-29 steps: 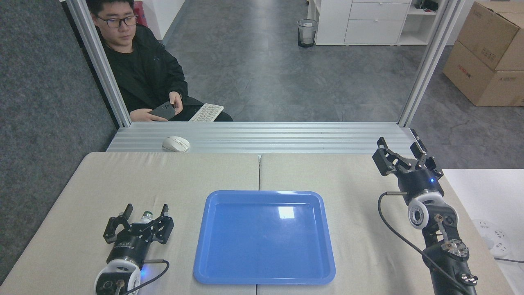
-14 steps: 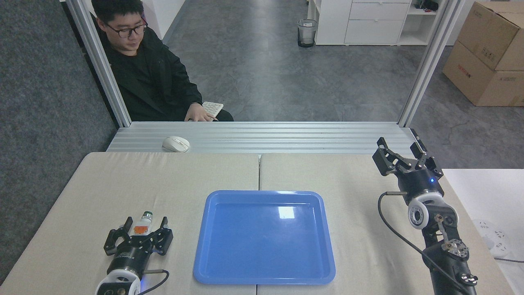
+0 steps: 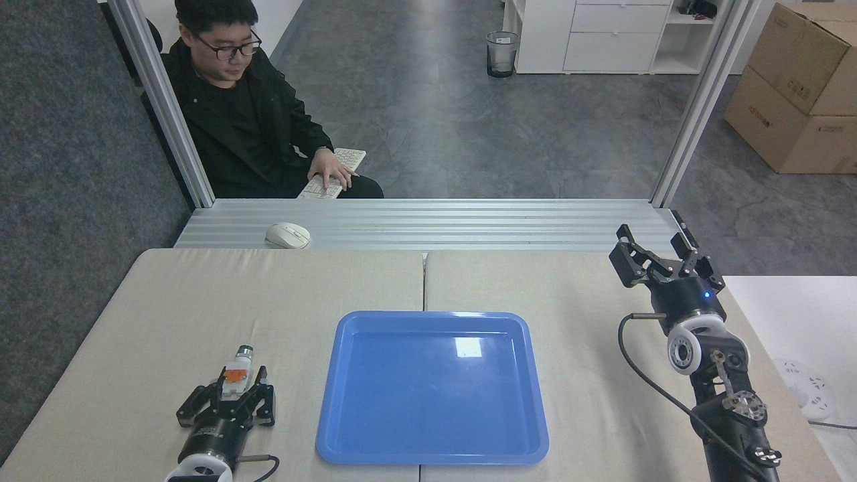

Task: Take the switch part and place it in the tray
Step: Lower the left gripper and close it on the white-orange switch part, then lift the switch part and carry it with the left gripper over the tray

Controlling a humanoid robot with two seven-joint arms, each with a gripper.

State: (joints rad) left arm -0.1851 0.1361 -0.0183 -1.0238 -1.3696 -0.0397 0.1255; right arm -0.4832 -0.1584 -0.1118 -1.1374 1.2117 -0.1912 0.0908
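Observation:
The switch part point(image 3: 236, 367), a small white block with an orange middle and a dark green cap, lies on the beige table left of the tray. My left gripper point(image 3: 241, 380) reaches in from the bottom left, and its fingers are drawn in against the part's near end, with the cap sticking out beyond them. The blue tray point(image 3: 333, 428) sits at the table's centre with nothing in it. Over the right side of the table my right gripper point(image 3: 656, 239) is raised and open, holding nothing.
A white computer mouse point(image 3: 287, 235) rests on the metal rail behind the table. A person in black sits beyond the rail with a hand on a keyboard point(image 3: 348, 158). A white surface point(image 3: 797, 314) adjoins the table at the right.
My left gripper has dropped lower and drawn its fingers in around the switch part, which has shifted slightly. The person put a phone away and moved a hand to the keyboard. The right arm stayed still.

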